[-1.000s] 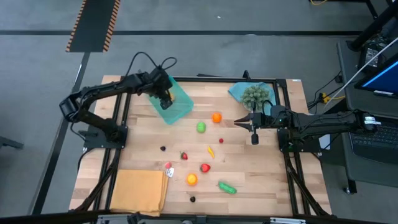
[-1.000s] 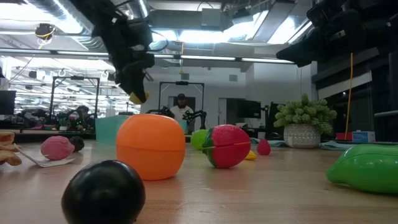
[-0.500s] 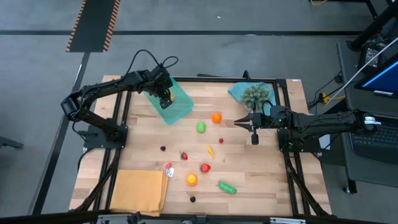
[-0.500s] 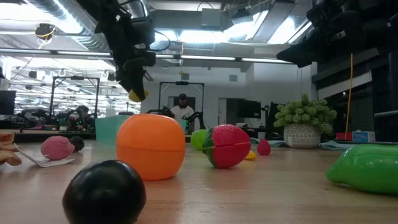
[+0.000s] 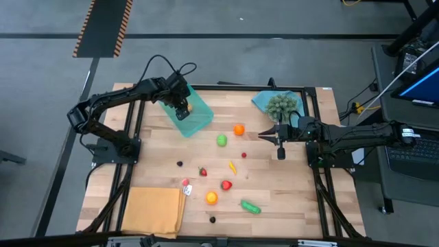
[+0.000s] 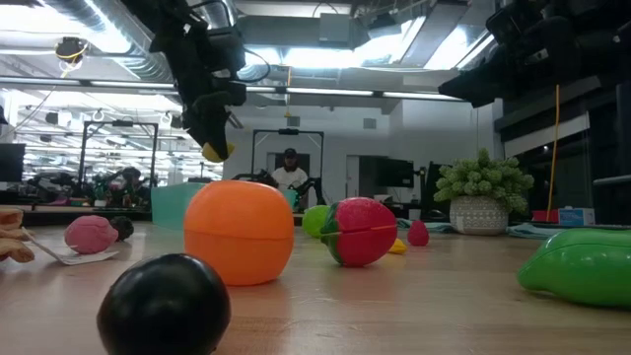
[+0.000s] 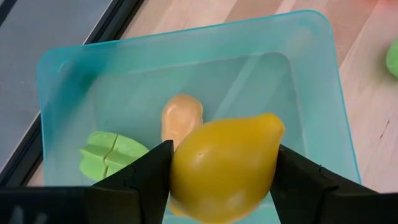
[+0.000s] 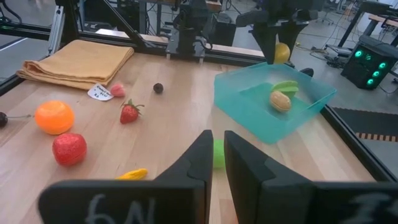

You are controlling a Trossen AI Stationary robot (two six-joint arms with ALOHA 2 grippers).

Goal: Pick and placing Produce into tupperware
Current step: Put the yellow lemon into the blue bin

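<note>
A yellow toy lemon (image 7: 224, 165) is held above the teal tupperware tray (image 7: 320, 81) by the left gripper (image 7: 222, 177), near the tray's middle as seen past the wrist. If the lemon is let go from this height, it could bounce on the hard plastic and hop over the low wall, or be deflected by the green piece (image 7: 112, 155) and the tan piece (image 7: 181, 115) already lying inside. The tray sits close to the table's far edge (image 5: 226, 85), so a rolling escape might be lost off the table. The lemon's rounded, smooth skin also makes an early slip likely if the grip is loosened unevenly.

The left jaws are spread partway and clamped against the lemon's two sides, with nothing else touched. The right gripper (image 8: 216, 163) is parked well above the table near the green fruit (image 5: 221, 140), its fingers pressed together and empty. The remaining produce is scattered across the wooden table (image 5: 288, 185)
</note>
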